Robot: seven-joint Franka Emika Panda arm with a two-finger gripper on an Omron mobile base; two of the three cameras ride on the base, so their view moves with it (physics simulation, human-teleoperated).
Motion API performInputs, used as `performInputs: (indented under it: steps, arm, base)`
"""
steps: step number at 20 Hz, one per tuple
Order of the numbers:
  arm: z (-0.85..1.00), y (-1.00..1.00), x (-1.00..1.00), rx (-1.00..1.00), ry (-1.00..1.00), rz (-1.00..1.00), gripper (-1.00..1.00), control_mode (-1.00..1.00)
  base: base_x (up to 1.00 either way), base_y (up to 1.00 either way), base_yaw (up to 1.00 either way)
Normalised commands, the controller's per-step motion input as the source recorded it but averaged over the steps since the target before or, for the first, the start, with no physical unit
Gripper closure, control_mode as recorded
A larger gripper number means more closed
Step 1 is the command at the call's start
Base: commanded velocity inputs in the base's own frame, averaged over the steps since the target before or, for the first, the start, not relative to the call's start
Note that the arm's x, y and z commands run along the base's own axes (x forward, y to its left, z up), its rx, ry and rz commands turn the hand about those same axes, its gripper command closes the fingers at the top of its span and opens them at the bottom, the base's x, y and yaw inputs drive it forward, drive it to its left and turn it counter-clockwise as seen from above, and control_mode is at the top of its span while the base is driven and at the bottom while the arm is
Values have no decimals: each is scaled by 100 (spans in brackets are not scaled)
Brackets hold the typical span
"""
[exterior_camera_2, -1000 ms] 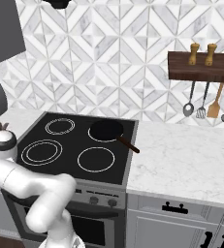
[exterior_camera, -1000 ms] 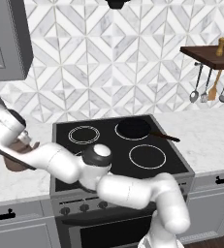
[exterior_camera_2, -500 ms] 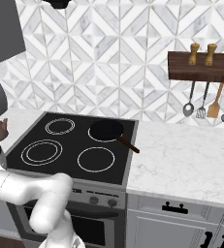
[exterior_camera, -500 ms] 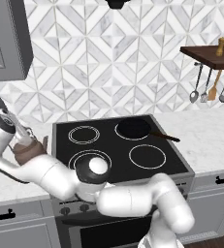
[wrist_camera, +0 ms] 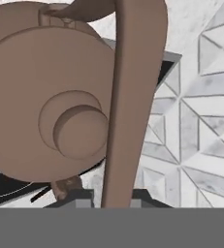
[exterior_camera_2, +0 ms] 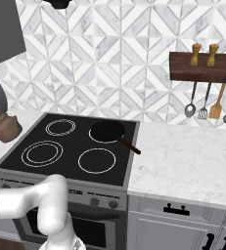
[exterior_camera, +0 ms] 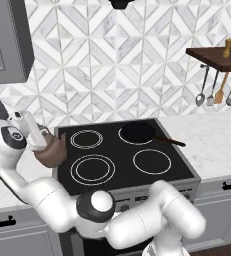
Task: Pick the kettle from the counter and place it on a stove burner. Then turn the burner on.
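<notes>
The brown-copper kettle hangs in the air at the cooktop's left edge, over the seam with the counter. My gripper is shut on its thin arched handle from above. In the hand view the knobbed lid looms large and the handle runs down between my fingertips. In the right base view the kettle floats left of the stove. The stove burner, the largest double-ringed circle, lies bare at the front left, just right of the kettle.
A black frying pan sits on the back right burner with its handle pointing right. A wooden shelf with hanging utensils is on the wall at the right. Stove knobs line the front panel.
The kettle, held in my gripper, has travelled right from over the left counter to the cooktop's left edge. The arm has folded lower in front of the stove.
</notes>
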Motion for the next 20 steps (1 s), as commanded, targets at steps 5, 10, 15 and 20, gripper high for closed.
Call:
performInputs:
  steps: [5, 10, 15, 20]
  arm:
    - [-10, -100, 0, -1, -17, 0, 100, -100]
    - [0, -100, 1, 15, -2, 7, 100, -100]
    - [0, -96, 10, 26, 8, 6, 100, -100]
    - [-2, -29, 9, 14, 13, 1, 100, -100]
  base:
    - [0, 0, 0]
    - [0, 0, 0]
    - [0, 0, 0]
    - [0, 0, 0]
